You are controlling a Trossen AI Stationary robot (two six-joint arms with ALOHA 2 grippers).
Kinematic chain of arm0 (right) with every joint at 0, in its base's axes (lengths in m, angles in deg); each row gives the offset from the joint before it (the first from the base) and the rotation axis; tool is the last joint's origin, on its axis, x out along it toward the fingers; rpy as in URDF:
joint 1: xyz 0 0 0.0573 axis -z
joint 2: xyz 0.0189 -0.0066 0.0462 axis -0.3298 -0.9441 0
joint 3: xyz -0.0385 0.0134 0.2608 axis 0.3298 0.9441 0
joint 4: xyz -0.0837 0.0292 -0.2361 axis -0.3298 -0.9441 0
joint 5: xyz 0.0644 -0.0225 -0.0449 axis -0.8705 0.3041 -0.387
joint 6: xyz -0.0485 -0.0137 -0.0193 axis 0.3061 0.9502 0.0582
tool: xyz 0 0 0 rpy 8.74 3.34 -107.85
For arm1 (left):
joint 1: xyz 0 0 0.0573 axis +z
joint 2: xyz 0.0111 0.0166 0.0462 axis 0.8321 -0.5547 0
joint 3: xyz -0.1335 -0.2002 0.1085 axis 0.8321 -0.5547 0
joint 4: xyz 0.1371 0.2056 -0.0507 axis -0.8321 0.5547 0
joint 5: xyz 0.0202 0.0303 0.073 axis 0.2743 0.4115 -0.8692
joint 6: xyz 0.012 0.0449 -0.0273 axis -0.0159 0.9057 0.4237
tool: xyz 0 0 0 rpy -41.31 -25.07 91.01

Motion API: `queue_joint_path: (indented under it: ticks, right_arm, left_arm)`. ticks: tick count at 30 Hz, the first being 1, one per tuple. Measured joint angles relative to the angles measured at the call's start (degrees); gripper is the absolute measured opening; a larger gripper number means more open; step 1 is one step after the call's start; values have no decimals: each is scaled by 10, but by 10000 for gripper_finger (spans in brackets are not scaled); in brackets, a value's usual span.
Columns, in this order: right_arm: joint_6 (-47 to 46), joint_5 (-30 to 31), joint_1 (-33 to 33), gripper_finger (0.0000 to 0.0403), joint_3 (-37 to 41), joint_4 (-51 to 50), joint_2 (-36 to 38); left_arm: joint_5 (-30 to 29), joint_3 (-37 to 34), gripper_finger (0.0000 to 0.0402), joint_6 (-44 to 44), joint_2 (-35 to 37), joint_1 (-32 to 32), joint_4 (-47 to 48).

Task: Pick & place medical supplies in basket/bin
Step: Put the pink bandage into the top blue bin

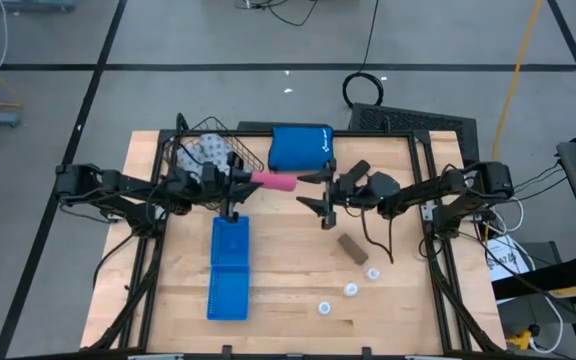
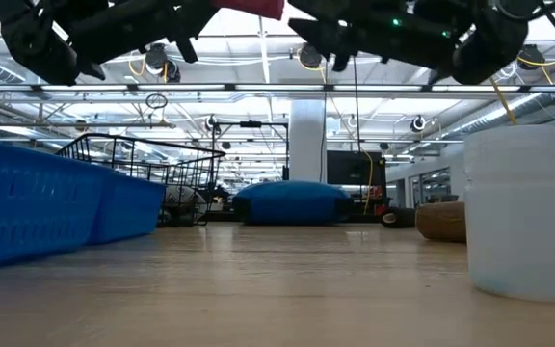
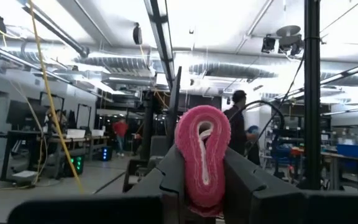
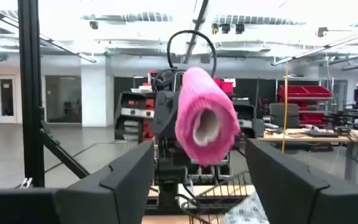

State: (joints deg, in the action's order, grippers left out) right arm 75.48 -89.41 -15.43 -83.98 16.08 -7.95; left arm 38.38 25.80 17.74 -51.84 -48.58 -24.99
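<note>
Holding the pink roll (image 1: 273, 181) up off the table in my left gripper (image 1: 240, 180), facing my right gripper (image 1: 324, 195).

My left fingers (image 3: 166, 180) pinch the roll on both sides, squeezing its end flat, and it sticks out toward my right gripper, whose fingers (image 4: 126, 177) are spread wide apart with the roll's open end just short of their tips. Both of us hang above the table's middle, in front of the bright blue zip pouch (image 1: 301, 147). The wire-mesh basket (image 1: 230, 132) sits at the back left with the patterned fabric pack (image 1: 208, 152) inside it. The blue tray (image 1: 229, 267) lies below my left gripper. The brown roll (image 1: 353, 248) and three white discs (image 1: 350, 290) rest on the wood to the front right.
</note>
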Motion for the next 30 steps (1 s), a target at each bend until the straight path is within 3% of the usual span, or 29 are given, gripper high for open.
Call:
queue_joint_path:
  ticks: [7, 12, 16, 24, 27, 30]
  right_arm:
    - [1, -2, 0, 276, -57, -2, -41]
    - [1, -16, -1, 267, -76, -5, -70]
    - [-2, -15, -1, 218, -79, -1, -74]
    - [14, -15, 0, 57, -79, -5, -74]
    - [22, -15, 0, 50, -79, -24, -68]
    - [24, -20, 4, 50, -79, -86, -46]
  left_arm:
    - [0, 0, 60, 0, 0, 0, 9]
    - [0, 0, 60, -2, 0, 0, 18]
    - [1, 0, 60, -2, 0, 0, 24]
    - [6, 0, 60, 0, 1, 0, 32]
    - [1, 0, 60, -13, 2, 0, 52]
    - [-24, 0, 60, -87, 4, 1, 74]
